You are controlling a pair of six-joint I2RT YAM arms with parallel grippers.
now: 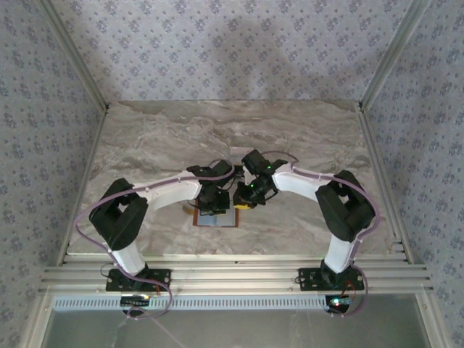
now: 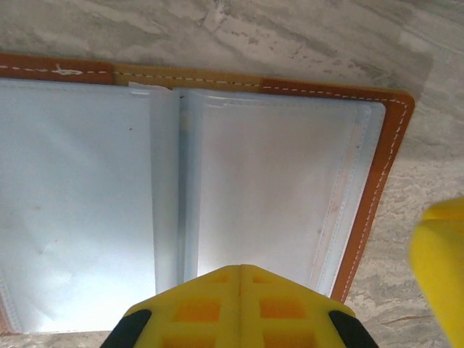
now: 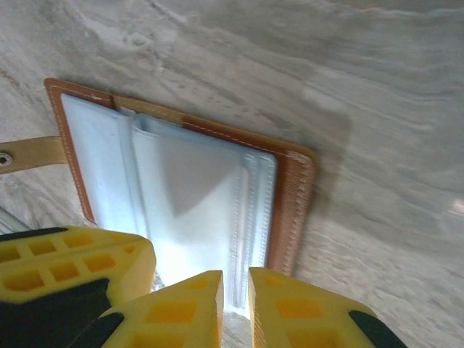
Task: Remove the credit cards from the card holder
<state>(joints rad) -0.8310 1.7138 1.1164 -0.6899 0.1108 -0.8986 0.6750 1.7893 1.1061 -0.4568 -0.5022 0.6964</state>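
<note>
Card holder [image 2: 217, 196] lies open and flat on the surface [image 3: 362, 87], inner side up. From the top camera it is near the middle of the near edge, under both wrists. It has a brown leather border with pale stitching and two pages of clear pockets [image 2: 275, 188] that read pale blue-white, with a fold between them. I cannot tell whether any credit cards sit in the pockets, as glare washes them out.

A tan strap [image 3: 32, 154] with a small metal snap [image 3: 6, 158] sticks out from one short side and rests on the surface.

Left tool [image 2: 241, 272]: fingers together, the yellow pads meeting along one seam. The tip is over the near edge of the pocket page beside the fold. I cannot tell whether anything thin is caught in the seam.

Right tool [image 3: 235, 283]: fingers nearly together, with only a narrow slit between them. The tip is at the near edge of the pocket page, just inside the stitched leather border, and pale plastic shows through the slit. I cannot tell whether it is clamped on that edge or only over it.

The two tools are close side by side, and one yellow finger [image 2: 438, 268] of the right one shows at the edge of the left wrist view.
</note>
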